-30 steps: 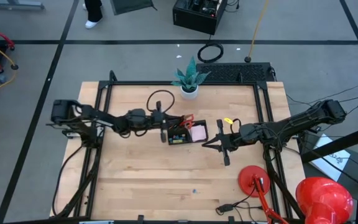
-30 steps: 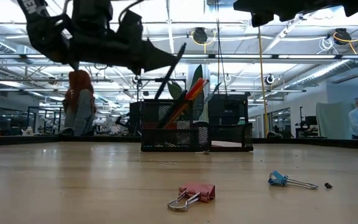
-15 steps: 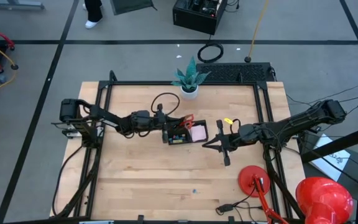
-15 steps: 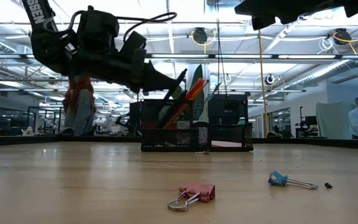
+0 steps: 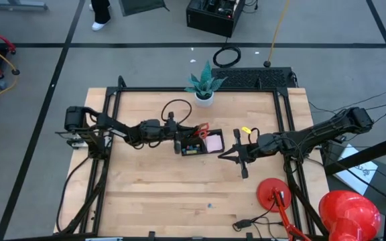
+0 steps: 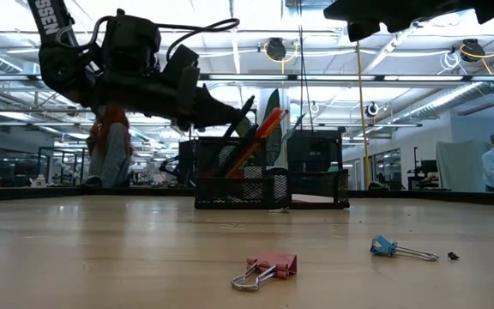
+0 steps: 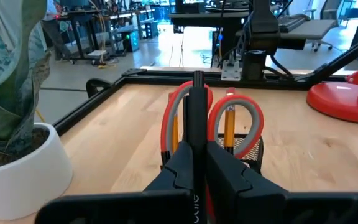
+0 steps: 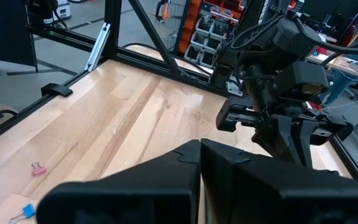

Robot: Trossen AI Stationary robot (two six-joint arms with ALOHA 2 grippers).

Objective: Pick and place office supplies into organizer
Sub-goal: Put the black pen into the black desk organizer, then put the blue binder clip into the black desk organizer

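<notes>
I have the left gripper (image 5: 177, 141) at the organizer's (image 5: 191, 150) left edge, at mid-frame in the high view. Its fingers are pinched nearly shut on a black pen (image 7: 197, 106). In the left wrist view the pen runs straight out from between the fingertips, over the red scissors (image 7: 213, 118) and orange pencil (image 7: 229, 124) already standing in the organizer. In the low view the pen (image 6: 238, 116) leans up and to the right above the mesh cup at centre frame.

The relation that matters: the organizer lies directly ahead of the left gripper, and the pen's long axis points along that same line but tilted, with its free end over the cup. I judge that the pen must tip more upright, or the gripper come down further, before release; otherwise the pen may catch on the scissor handles. I cannot tell whether its lower end is already inside the cup.

The right gripper (image 5: 241, 155) waits just right of the organizer in the high view, fingers closed and empty. The left arm is clearly the one placed for this step.

A pink clip (image 6: 264, 267) and a blue clip (image 6: 384, 248) lie loose on the table at lower centre and lower right of the low view, well apart from both grippers.
</notes>
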